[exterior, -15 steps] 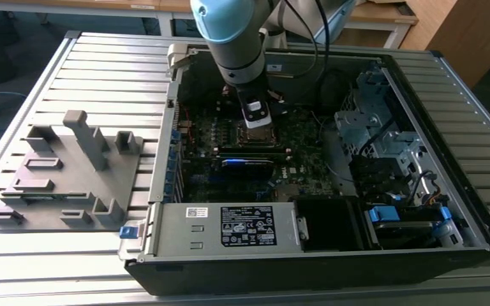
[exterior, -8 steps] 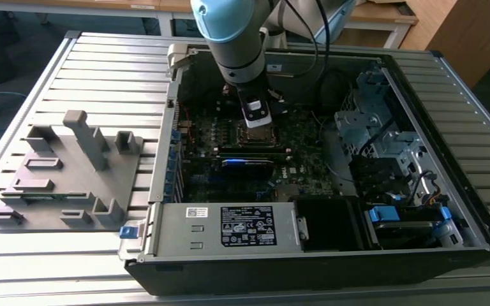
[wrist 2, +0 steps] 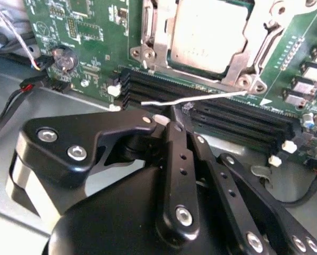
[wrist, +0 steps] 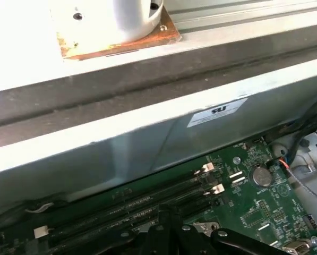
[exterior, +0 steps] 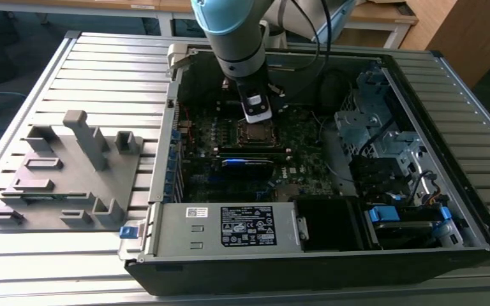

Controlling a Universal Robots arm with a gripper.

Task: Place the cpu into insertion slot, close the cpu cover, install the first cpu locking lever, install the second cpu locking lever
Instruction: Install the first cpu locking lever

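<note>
In the exterior view my gripper (exterior: 256, 116) hangs inside the open computer case, just above the insertion slot (exterior: 256, 132) on the green board. The second wrist view shows the cpu (wrist 2: 206, 32) with its dull silvery top seated in the slot. The cpu cover (wrist 2: 247, 56) lies flat around it as a silvery frame. A thin silvery locking lever (wrist 2: 211, 96) stretches sideways from the socket's corner, over the black memory slots. My gripper (wrist 2: 174, 112) is shut, and its black fingertips (wrist 2: 178, 127) sit right at this lever. I cannot tell whether they pinch it.
Long black memory slots (wrist 2: 238, 119) run beside the socket. A coin battery (wrist 2: 65, 57) and cables sit near the board's edge. The case wall (wrist: 147, 143) is close by. A power supply (exterior: 228, 226), drive cages (exterior: 381, 140) and a grey fixture plate (exterior: 66, 172) surround the area.
</note>
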